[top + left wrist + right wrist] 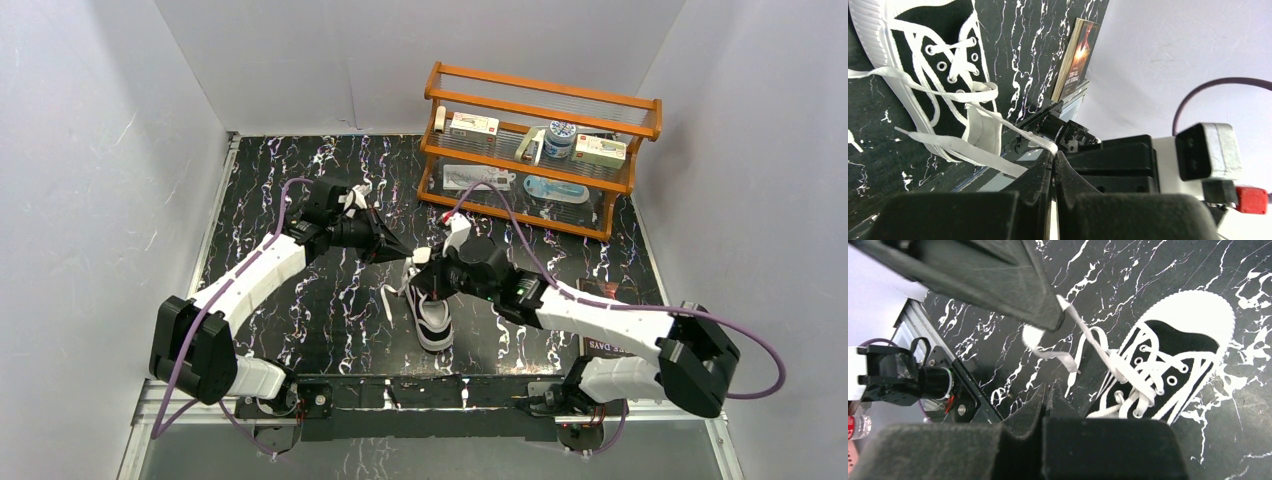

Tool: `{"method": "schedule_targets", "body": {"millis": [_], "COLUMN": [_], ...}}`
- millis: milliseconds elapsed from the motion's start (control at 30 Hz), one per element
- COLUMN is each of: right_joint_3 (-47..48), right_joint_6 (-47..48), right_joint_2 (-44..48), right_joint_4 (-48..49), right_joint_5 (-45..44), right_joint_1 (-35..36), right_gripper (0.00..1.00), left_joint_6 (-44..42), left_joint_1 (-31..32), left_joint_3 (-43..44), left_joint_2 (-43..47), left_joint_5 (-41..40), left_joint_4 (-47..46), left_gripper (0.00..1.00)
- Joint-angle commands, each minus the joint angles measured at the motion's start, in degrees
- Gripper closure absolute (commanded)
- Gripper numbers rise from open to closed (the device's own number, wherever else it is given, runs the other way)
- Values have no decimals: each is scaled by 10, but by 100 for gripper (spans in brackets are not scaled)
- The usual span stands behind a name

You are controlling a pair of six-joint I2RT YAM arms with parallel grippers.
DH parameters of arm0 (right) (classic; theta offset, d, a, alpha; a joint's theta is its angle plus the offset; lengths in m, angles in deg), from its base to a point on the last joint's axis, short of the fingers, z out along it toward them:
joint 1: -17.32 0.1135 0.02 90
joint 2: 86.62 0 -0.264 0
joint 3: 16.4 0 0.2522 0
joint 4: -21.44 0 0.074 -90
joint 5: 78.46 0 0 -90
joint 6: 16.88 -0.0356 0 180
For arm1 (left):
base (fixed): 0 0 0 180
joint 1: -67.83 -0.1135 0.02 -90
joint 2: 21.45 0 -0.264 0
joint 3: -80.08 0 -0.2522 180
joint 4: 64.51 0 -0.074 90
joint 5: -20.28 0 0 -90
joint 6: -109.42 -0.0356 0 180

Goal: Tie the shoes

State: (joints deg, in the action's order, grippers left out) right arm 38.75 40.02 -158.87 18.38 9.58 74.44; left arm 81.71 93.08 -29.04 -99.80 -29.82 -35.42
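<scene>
The black canvas sneaker [434,325] with white sole and toe cap lies mid-table, heel toward the arm bases. It also shows in the left wrist view [948,65] and the right wrist view [1168,360]. Its white laces are loose. My left gripper [405,250] is shut on one white lace [1013,131] and holds it taut up and away from the shoe's heel end; the pinch shows in the left wrist view [1054,151]. My right gripper [420,283] hovers over the shoe's opening, jaws shut [1048,387], with nothing visible between them. A lace end [1071,377] hangs beside it.
A wooden shelf [540,150] with boxes and bottles stands at the back right. A book [600,345] lies at the right front, also seen in the left wrist view [1075,55]. White walls enclose the black marbled table [300,200].
</scene>
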Motion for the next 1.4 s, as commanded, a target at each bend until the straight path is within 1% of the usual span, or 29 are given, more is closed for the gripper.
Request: {"method": "schedule_targets", "body": {"millis": [0, 67, 133, 167, 200, 233, 333, 400, 500, 600, 733, 800, 867, 1000, 1233, 1367], "right_joint_3": [30, 22, 15, 20, 33, 52, 42, 35, 45, 42, 48, 44, 42, 36, 33, 24], "right_joint_6": [4, 22, 49, 68, 85, 96, 129, 132, 137, 135, 139, 139, 136, 131, 109, 99], "right_joint_2": [39, 39, 26, 15, 0, -18, -34, -50, -74, -87, -105, -107, -108, -118, -137, -121], "right_joint_4": [-90, -80, -40, -28, -33, -40, 12, 45, 53, 78, 96, 116, 130, 161, 199, 198], "right_joint_5": [3, 31, 65, 76, 77, 70, 60, 45, 27, -9, -30, -34, -35, -44, -47, -58], "right_joint_1": [2, 1, 1, 1, 2, 2, 2, 2, 3, 4, 6, 6, 8, 13, 23, 30], "right_gripper": [100, 100, 100, 90, 76, 70, 57, 53, 52, 51, 50, 46, 44, 44, 49, 45], "left_joint_6": [-22, -14, 5, 15, 20, 23, 32, 36, 46, 54, 60, 62, 62, 61, 62, 59], "left_joint_1": [-10, -11, -10, -11, -11, -11, -11, -11, -11, -11, -11, -11, -11, -15, -20, -25], "left_joint_3": [17, 18, 19, 20, 23, 26, 27, 22, 14, 9, 10, 11, 11, 11, 18, 20], "left_joint_2": [9, 7, 7, 7, 7, 7, 5, 7, 11, 12, 9, 8, 8, 10, 2, 3], "left_joint_5": [23, 24, 27, 29, 30, 30, 35, 37, 41, 48, 58, 64, 69, 76, 86, 87], "left_joint_4": [18, 17, 8, -1, -3, -1, 2, 2, 1, -2, -4, -4, -3, 6, 5, 9], "left_gripper": [100, 100, 100, 100, 100, 100, 100, 100, 100, 100, 100, 100, 100, 100, 100, 100]}}
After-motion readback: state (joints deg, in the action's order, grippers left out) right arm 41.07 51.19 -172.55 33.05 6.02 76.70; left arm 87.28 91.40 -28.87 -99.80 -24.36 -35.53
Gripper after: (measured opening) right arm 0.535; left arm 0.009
